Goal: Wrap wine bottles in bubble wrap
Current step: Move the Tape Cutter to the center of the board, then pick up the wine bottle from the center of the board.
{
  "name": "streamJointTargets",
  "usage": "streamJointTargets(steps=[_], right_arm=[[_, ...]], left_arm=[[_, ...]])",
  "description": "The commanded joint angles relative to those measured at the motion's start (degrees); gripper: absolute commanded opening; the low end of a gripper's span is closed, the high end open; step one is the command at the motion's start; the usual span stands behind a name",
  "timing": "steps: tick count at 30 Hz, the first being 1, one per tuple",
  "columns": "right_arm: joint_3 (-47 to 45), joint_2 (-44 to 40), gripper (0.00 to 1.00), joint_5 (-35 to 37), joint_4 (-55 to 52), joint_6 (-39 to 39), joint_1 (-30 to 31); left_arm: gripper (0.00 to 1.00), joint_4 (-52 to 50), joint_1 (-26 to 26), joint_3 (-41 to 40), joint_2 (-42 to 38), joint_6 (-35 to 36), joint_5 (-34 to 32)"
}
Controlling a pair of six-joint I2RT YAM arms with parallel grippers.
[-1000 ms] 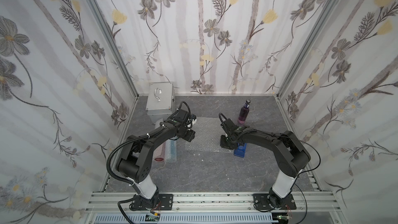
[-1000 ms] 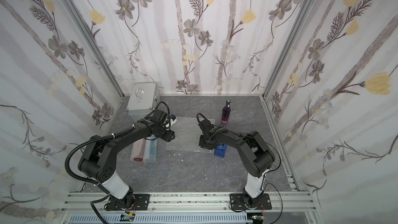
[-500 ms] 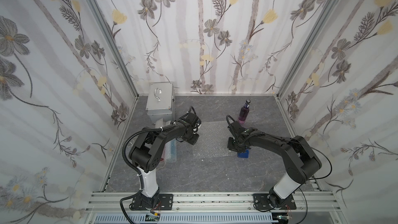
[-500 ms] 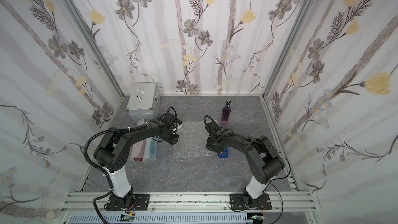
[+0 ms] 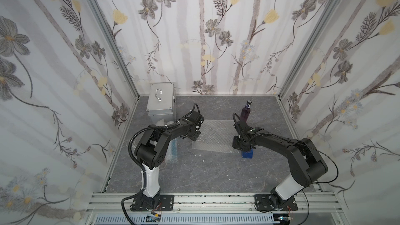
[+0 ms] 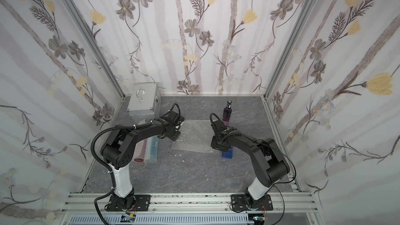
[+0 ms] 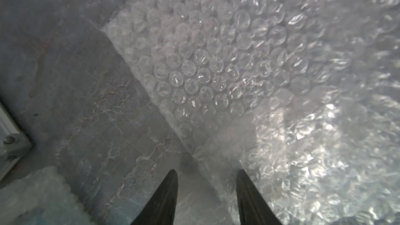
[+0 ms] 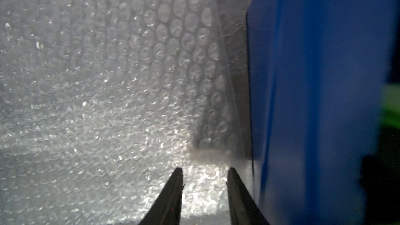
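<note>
bubble wrap (image 5: pixel 213 136): clear dimpled sheet, roughly square, flat mid-table. purple bottle (image 5: pixel 246 113) upright at its 1 o'clock, glass, dark cap. left gripper (image 7: pixel 205 182) jaws apart, empty, astride the 9 o'clock edge. right gripper (image 8: pixel 204 178) jaws apart, empty, at 4 o'clock beside blue tape dispenser (image 8: pixel 313 104), blurred, cut off.

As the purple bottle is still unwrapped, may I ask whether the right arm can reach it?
Probably yes: the purple bottle stands upright just beyond the right gripper, with nothing standing between them.
</note>
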Motion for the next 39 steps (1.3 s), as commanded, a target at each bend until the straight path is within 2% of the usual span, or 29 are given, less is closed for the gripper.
streamJointTargets(steps=[1,4,10,12,17,19,23,28,31,36,39], right_arm=[[-0.1,0.5,0.38,3.0,-0.4,-1.2,-0.9],[-0.2,0.4,0.38,3.5,-0.4,-2.0,-1.9],[0.7,0.1,0.38,3.6,-1.3,-3.4,-3.1],[1.4,-1.1,0.38,2.6,-1.3,-3.5,-3.0],[4.9,-6.3,0.39,0.2,-1.6,-3.8,-2.9],[7.0,-8.5,0.4,0.7,-2.1,-4.2,-2.9],[11.4,-13.8,0.47,3.9,-2.8,-6.9,-3.1],[14.5,-17.5,0.55,11.8,-2.8,-11.1,-4.1],[15.7,-17.9,0.69,14.7,-2.3,-13.8,-5.2],[19.2,-15.3,0.73,18.8,-0.3,-20.4,-6.3],[19.5,-13.8,0.73,19.9,5.2,-24.6,-6.7]], left_arm=[[0.47,-5.3,0.5,-1.1,0.5,4.2,-6.7],[0.47,-4.6,1.6,-1.5,-0.5,4.4,-7.6],[0.47,-6.8,1.9,0.1,-1.7,1.8,-4.2],[0.52,-7.0,1.9,0.3,-2.9,1.3,-2.7],[0.72,-8.6,1.6,1.7,-7.8,0.2,1.9],[0.75,-9.4,1.6,2.4,-10.3,-1.2,2.9],[0.81,-10.3,1.6,2.9,-16.2,-1.7,4.1],[0.94,-10.1,1.8,0.0,-23.4,-0.4,9.9],[1.0,-8.6,2.7,-3.5,-27.6,0.5,14.3],[1.0,-5.5,6.4,-9.5,-32.4,-0.5,21.3],[1.0,-3.0,9.2,-12.6,-34.7,-2.2,24.4]])
